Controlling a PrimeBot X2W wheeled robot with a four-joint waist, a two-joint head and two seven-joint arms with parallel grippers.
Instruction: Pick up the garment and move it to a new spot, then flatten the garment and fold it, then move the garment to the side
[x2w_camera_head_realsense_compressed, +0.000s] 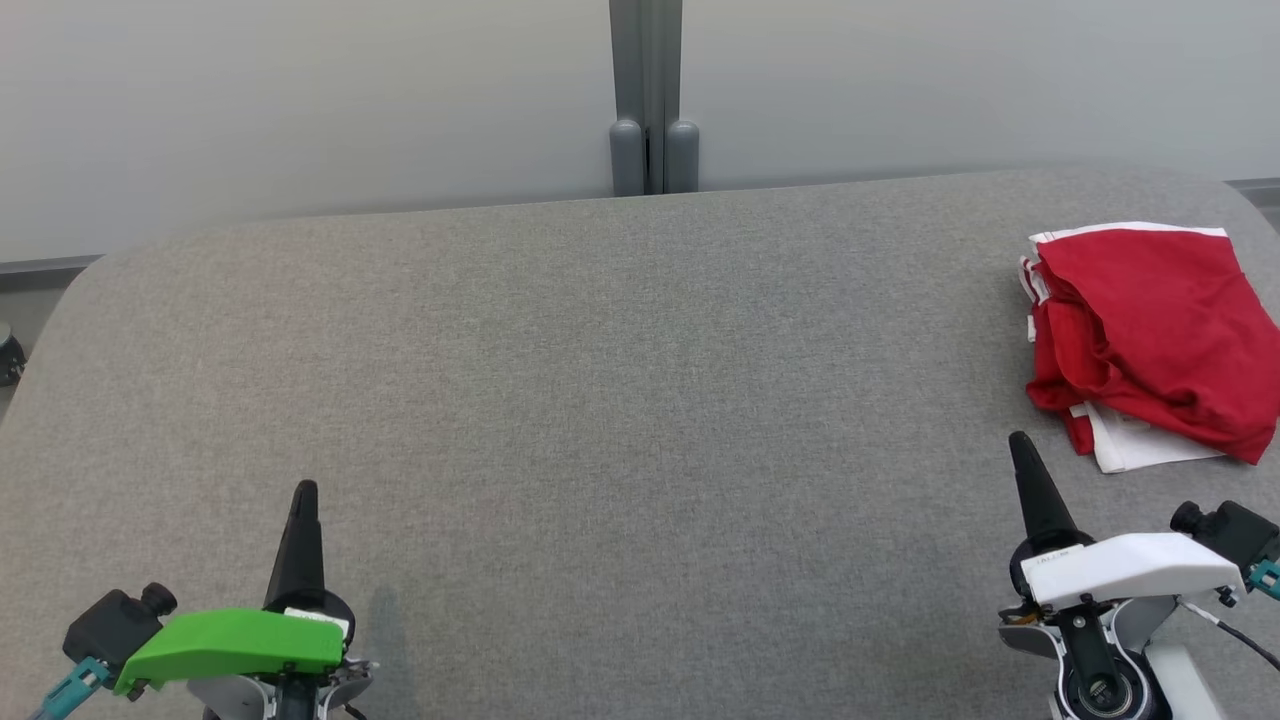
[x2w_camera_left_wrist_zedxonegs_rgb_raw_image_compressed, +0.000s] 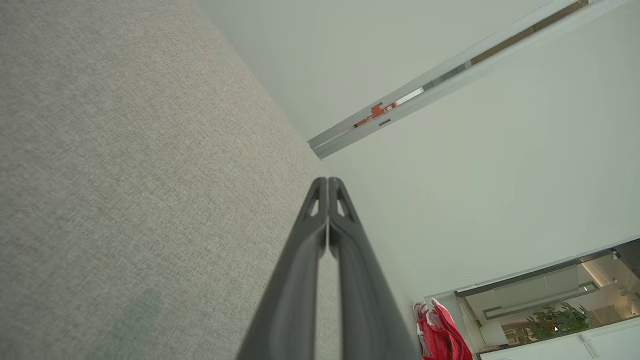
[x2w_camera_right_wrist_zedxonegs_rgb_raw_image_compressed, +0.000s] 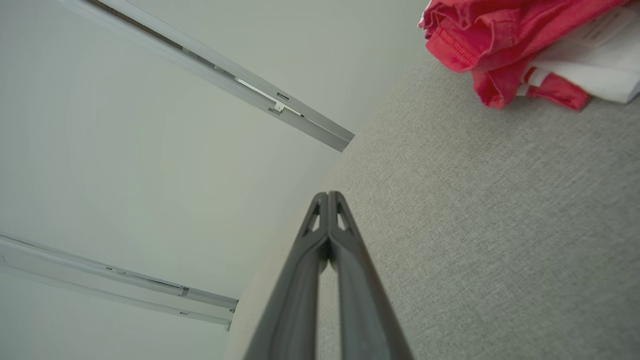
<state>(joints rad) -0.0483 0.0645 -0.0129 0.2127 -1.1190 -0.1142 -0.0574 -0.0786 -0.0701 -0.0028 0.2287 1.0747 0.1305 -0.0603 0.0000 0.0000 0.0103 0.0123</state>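
A red and white garment (x2w_camera_head_realsense_compressed: 1150, 340) lies bunched in a rough fold at the right edge of the grey fabric table (x2w_camera_head_realsense_compressed: 620, 400). Its near corner shows in the right wrist view (x2w_camera_right_wrist_zedxonegs_rgb_raw_image_compressed: 505, 45), and a small part of it in the left wrist view (x2w_camera_left_wrist_zedxonegs_rgb_raw_image_compressed: 442, 332). My right gripper (x2w_camera_head_realsense_compressed: 1018, 442) hovers just in front of and left of the garment, shut, with nothing between its fingers (x2w_camera_right_wrist_zedxonegs_rgb_raw_image_compressed: 327, 196). At the lower left my left gripper (x2w_camera_head_realsense_compressed: 304, 490) is shut and empty too (x2w_camera_left_wrist_zedxonegs_rgb_raw_image_compressed: 327, 181), far from the garment.
A pale wall with a grey vertical post (x2w_camera_head_realsense_compressed: 652, 100) stands behind the table's far edge. The table's corners are rounded. A plant (x2w_camera_left_wrist_zedxonegs_rgb_raw_image_compressed: 555, 320) and a room beyond show in the left wrist view.
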